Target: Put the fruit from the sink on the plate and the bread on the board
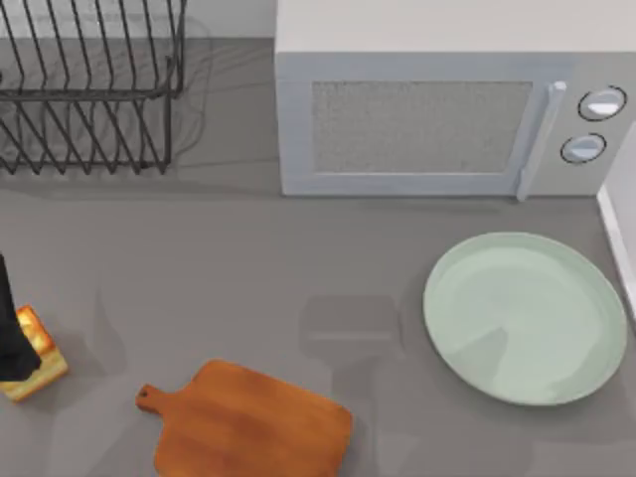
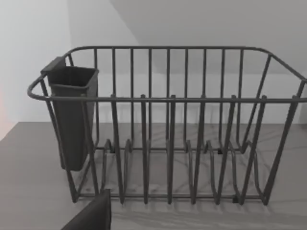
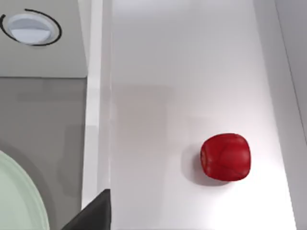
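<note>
The apple [image 3: 225, 157] lies on the white sink floor [image 3: 158, 120], under the right wrist camera, so the right arm is clearly nearer to it. The pale green plate [image 1: 527, 318] sits empty on the counter [image 1: 248, 268] just beside the sink's rim (a short carry). The toast chunk [image 1: 35, 360] is at the counter's left edge, below the left end effector [image 1: 12, 338], with the cutting board [image 1: 253, 422] near. Whether either end effector is open, I cannot tell.
</note>
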Robot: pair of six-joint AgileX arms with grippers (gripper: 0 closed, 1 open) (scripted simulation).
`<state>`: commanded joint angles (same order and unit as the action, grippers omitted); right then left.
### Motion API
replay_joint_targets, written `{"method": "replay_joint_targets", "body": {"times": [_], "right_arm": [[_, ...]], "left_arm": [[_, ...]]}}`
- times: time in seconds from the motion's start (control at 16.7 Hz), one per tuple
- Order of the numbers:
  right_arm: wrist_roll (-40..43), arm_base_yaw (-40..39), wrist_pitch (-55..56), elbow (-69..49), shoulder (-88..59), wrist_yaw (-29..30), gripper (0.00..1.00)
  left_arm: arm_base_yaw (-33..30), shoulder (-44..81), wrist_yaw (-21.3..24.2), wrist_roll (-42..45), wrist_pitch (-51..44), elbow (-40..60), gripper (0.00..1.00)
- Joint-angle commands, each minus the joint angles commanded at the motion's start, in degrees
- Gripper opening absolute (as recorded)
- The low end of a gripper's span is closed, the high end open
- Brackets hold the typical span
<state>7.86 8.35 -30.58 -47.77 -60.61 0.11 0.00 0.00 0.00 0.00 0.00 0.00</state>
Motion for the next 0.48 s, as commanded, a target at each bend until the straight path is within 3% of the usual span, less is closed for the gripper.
{"method": "replay_joint_targets", "body": {"times": [0.48], "right_arm": [[5.6,6.0,-21.8,-34.2,-43.1,0.1,1.00]], "left_arm": [[0.0,0.0,0.0,0.0,0.0,0.0,1.00]]}}
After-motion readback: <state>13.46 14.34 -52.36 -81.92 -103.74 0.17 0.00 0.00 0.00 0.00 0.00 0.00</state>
